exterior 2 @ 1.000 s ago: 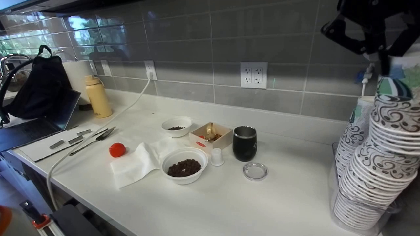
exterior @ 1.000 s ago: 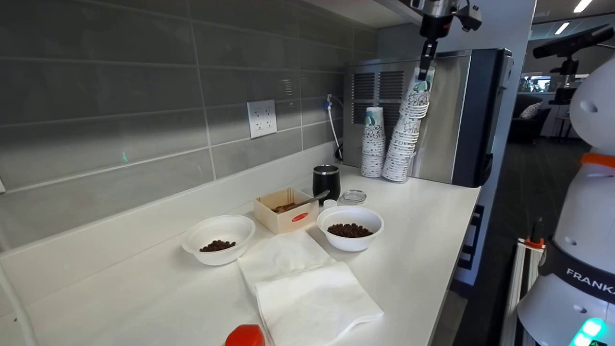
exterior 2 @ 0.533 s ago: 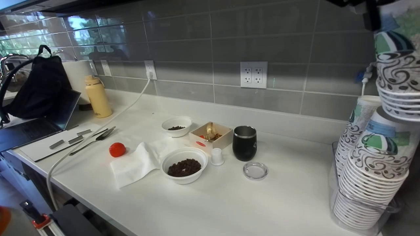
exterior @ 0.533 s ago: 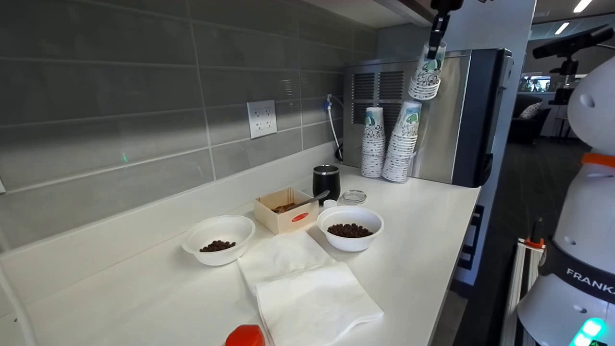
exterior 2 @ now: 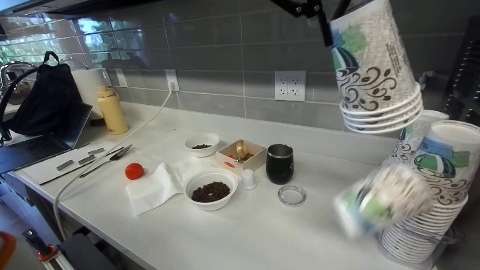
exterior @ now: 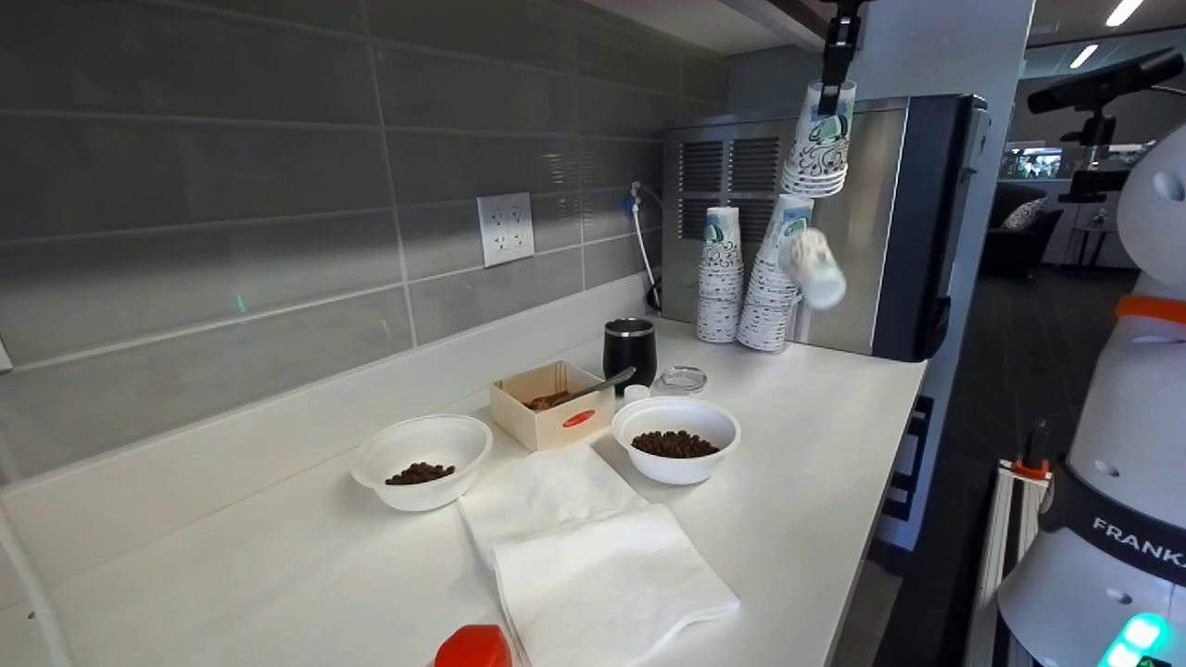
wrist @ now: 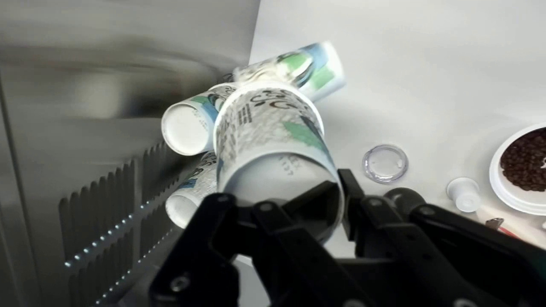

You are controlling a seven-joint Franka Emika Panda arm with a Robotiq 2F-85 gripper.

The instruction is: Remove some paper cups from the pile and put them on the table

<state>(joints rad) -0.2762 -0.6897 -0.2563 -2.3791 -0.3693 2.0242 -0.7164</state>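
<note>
My gripper is shut on a short upside-down stack of paper cups. One finger sits inside the top cup's recessed base and the other outside its wall. The stack hangs tilted in the air, apart from the pile. A loose blurred cup is in mid-air, tipped over beside the pile; blur hides whether it is several nested. The table lies below.
A second cup column stands beside the pile, against a steel machine. A clear lid, black cup, small white cup, wooden box, bowls and napkin are on the table.
The gripper has lifted the upper cups off the pile and carried them sideways over the table. A cup has come loose below and is tumbling down beside the pile.
</note>
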